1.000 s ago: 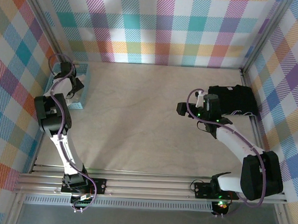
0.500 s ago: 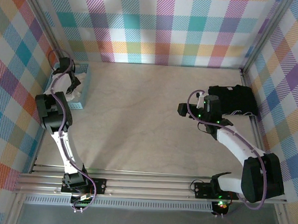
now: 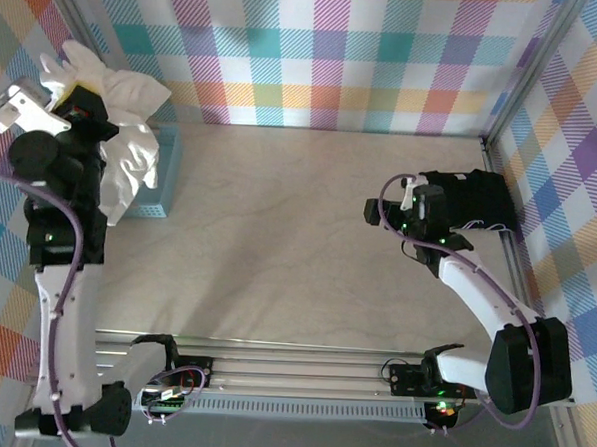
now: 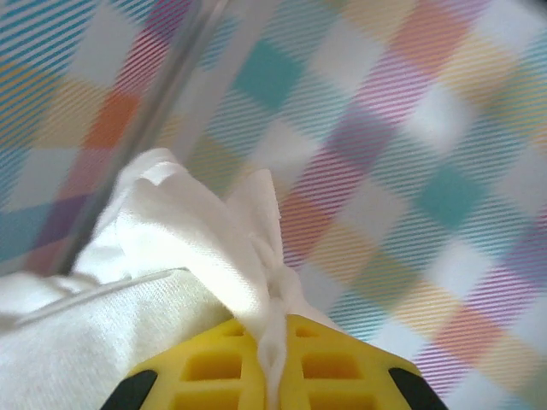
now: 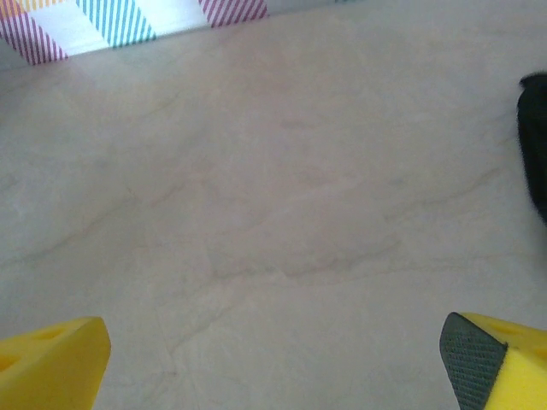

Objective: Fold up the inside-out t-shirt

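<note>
two arms stand at opposite sides of the table [image 3: 277,252]. the left gripper [image 4: 272,346] is held high in the far left corner, in front of the plaid wall [image 3: 337,55]. its yellow fingers are pressed together on a pinch of the inside-out t-shirt [image 3: 131,165], and the left wrist view shows a thin ridge of white cloth squeezed up through the seam between them. from that grip the shirt hangs in a wrinkled white bunch. some folds stick up above the gripper and the rest trails down over the blue basket [image 3: 166,182] at the far left edge of the table. whether the lowest folds lie in the basket or only hang in front of it cannot be told from above. the right gripper [image 3: 372,211] hovers low over bare tabletop on the right side and points left. its fingers are spread wide apart, with nothing between them. just to its right, the black folded garment [image 3: 472,201] lies by the right wall, well apart from the shirt.
</note>
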You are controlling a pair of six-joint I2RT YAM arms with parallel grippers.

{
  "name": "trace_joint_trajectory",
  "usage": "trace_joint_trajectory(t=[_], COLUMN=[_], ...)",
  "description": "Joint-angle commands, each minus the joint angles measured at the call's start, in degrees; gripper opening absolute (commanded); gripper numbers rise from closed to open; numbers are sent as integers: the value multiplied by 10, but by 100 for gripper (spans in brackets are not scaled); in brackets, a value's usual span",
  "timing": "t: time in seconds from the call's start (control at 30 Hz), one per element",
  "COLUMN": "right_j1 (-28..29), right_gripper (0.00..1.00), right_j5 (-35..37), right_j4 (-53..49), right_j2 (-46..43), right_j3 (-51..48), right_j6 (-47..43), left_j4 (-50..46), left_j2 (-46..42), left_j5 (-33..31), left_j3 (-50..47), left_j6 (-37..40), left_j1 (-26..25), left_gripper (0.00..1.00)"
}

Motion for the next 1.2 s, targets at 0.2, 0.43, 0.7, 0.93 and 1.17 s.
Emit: trace_joint_trajectory(t=[0.2, 0.43, 0.7, 0.93, 1.17], right_j1=[-67, -126, -166, -182, -197], right_gripper=[100, 99, 96, 96, 95], right_j5=[-64, -127, -163, -113, -98], right_j4=[-108, -211, -276, -285, -290], right_j2=[183, 376, 489, 511, 498], right_j3=[181, 338, 431, 447, 464], right_j6=[-5, 4, 14, 14, 13], left_j4=[2, 21, 23, 23, 14], left_j2=[70, 123, 157, 162, 173], left_j5=[98, 116, 116, 111, 120], left_j3=[-28, -99, -135, -151, -144], left_j6=[-11, -21, -17, -13, -12], left_j1=[-142, -227, -274, -283, -295], left_gripper=[0, 0, 0, 0, 0])
